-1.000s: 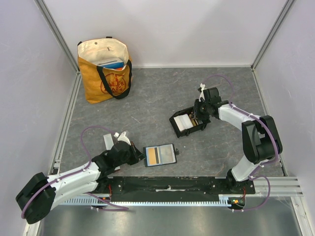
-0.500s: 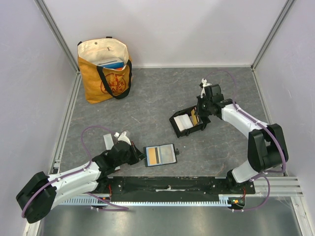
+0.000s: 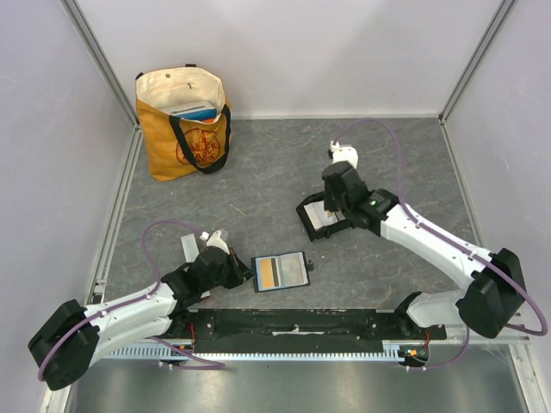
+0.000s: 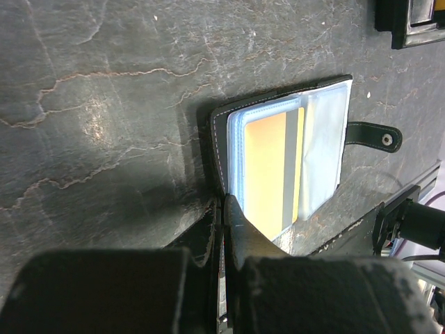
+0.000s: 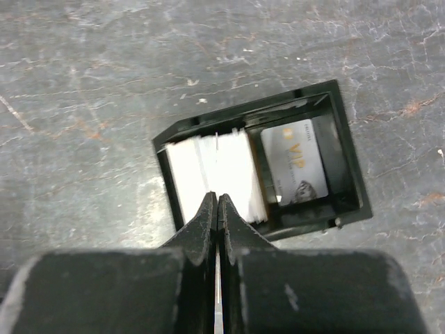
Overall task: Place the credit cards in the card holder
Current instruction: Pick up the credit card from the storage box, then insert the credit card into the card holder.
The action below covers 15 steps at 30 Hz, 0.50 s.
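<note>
The card holder, a black two-compartment tray, sits mid-table. In the right wrist view its left compartment holds a stack of white cards and its right one a grey card marked VIP. My right gripper hangs over the left compartment, jaws pressed shut, a thin card held edge-on between them. An orange-gold card lies in a clear sleeve of the open black wallet. My left gripper is shut on the wallet's near cover edge.
An orange tote bag stands at the back left. A small white flat piece lies beside the left arm. The wallet's strap sticks out on its far side. The metal rail runs along the front edge.
The right arm has lifted and turned its gripper over the holder. The left arm and wallet have not moved.
</note>
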Each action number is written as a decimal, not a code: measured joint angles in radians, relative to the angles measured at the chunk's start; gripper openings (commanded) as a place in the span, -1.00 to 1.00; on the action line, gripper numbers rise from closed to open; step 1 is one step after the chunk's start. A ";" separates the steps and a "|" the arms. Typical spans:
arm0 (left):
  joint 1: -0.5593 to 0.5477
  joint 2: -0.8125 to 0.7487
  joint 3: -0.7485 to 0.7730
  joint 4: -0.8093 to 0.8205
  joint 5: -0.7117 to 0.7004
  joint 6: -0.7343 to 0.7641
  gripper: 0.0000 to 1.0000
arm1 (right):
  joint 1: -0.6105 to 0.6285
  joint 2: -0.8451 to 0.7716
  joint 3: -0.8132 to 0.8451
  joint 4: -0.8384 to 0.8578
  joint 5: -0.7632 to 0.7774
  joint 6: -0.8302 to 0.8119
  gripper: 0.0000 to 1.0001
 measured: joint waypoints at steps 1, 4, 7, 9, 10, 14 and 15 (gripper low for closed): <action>0.000 0.002 0.000 0.002 0.000 0.000 -0.96 | 0.057 -0.007 0.010 -0.016 0.064 0.026 -1.00; 0.000 0.008 0.000 0.005 0.000 0.000 -0.96 | 0.184 -0.010 0.031 -0.049 0.198 0.092 -1.00; 0.000 0.011 0.000 0.006 0.002 0.000 -0.96 | 0.248 -0.016 0.023 -0.049 0.206 0.137 -1.00; 0.000 0.011 0.000 0.008 0.012 0.000 -0.96 | 0.261 -0.039 -0.018 0.002 0.146 0.164 -1.00; 0.000 0.011 0.000 0.009 0.018 0.000 -0.96 | 0.262 -0.059 -0.056 0.045 0.101 0.184 -1.00; 0.000 0.011 0.000 0.009 0.024 0.000 -0.97 | 0.278 -0.089 -0.203 0.170 -0.061 0.277 -1.00; 0.000 0.011 0.000 0.009 0.026 0.000 -0.96 | 0.285 -0.084 -0.217 0.180 -0.079 0.289 -1.00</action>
